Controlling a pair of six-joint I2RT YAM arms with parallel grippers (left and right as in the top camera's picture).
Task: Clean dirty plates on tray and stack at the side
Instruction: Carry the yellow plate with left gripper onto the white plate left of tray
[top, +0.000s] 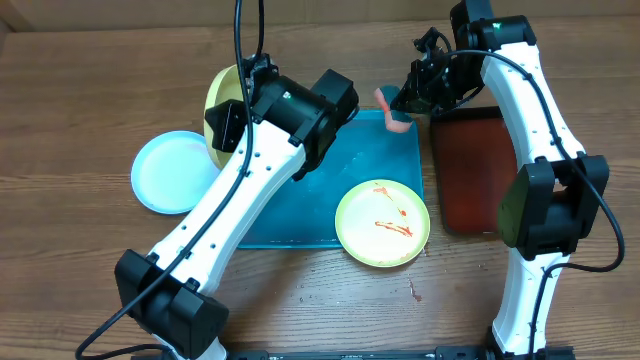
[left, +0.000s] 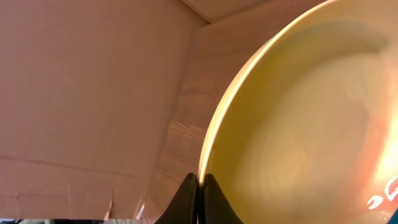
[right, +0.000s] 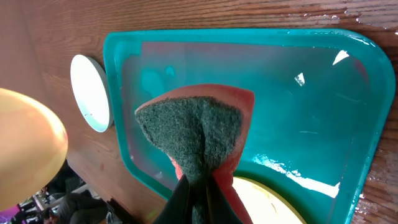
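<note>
Judging about a third done: white plate (top: 168, 172) lies flat on the table (top: 80, 250) just left of the tray (top: 300, 220) and looks clean, so probably finished; no stack yet. Held plate (top: 222, 100), yellow-green, is up on edge over the tray's far-left corner, left gripper (left: 199, 186) clenched on its rim. Sauced plate (top: 382, 222) sits at the tray's near-right corner, overhanging the rim, red streaks unwiped, so left to do. Right gripper (right: 198, 186) pinches a green-and-pink sponge (right: 199, 127) over the tray's far-right part, touching no plate. Hard to tell: held plate's face is mostly behind the left arm (top: 250, 190) overhead and blurred in the left wrist view; a red fleck there may be sauce. Small red smear (top: 415, 291) on the table.
</note>
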